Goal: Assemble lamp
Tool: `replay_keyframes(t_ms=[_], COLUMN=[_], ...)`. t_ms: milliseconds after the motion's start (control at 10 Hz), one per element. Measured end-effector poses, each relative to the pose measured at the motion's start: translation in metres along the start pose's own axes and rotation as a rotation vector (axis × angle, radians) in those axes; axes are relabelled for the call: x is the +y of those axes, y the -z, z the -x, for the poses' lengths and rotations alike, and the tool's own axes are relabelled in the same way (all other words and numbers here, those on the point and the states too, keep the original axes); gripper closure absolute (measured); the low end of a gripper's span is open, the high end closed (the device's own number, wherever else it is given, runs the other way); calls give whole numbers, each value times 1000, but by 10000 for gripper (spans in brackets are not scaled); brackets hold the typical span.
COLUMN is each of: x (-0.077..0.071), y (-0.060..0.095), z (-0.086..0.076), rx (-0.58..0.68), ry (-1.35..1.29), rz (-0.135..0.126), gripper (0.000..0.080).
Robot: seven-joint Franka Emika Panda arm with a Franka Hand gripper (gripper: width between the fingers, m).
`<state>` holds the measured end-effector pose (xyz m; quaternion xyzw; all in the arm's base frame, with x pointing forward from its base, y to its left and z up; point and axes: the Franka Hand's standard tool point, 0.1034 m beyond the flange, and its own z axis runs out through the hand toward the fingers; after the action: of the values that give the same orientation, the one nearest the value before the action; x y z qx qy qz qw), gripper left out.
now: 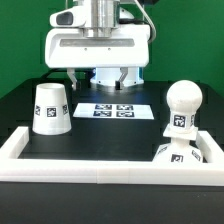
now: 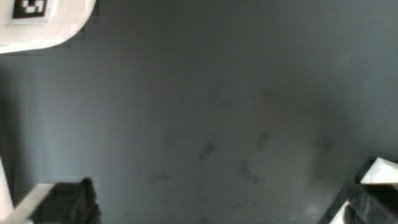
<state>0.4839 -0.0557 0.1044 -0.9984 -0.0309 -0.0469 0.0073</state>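
Observation:
The tapered white shade (image 1: 50, 108) stands on the table at the exterior view's left, tags on its side. The round bulb (image 1: 184, 100) with its neck stands upright at the exterior view's right, in the frame's corner. A white tagged part, apparently the lamp base (image 1: 108, 76), stands at the front right under the bulb; one rounded corner of it shows in the wrist view (image 2: 36, 22). My gripper (image 1: 108, 84) hangs low over the table. It is open (image 2: 222, 203), with dark fingers (image 2: 61, 204) wide apart and only bare table between them.
The marker board (image 1: 112, 110) lies flat mid-table in front of the gripper. A white rail-like frame (image 1: 100, 172) runs along the front and both sides of the black table. The robot's white body (image 1: 98, 45) fills the back.

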Motion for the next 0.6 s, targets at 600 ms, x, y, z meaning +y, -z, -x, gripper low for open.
replay_keyframes(t_ms=[600], x=[17], y=[1], z=[25], rx=[-30], ry=[-14], rz=[3], gripper=[100])
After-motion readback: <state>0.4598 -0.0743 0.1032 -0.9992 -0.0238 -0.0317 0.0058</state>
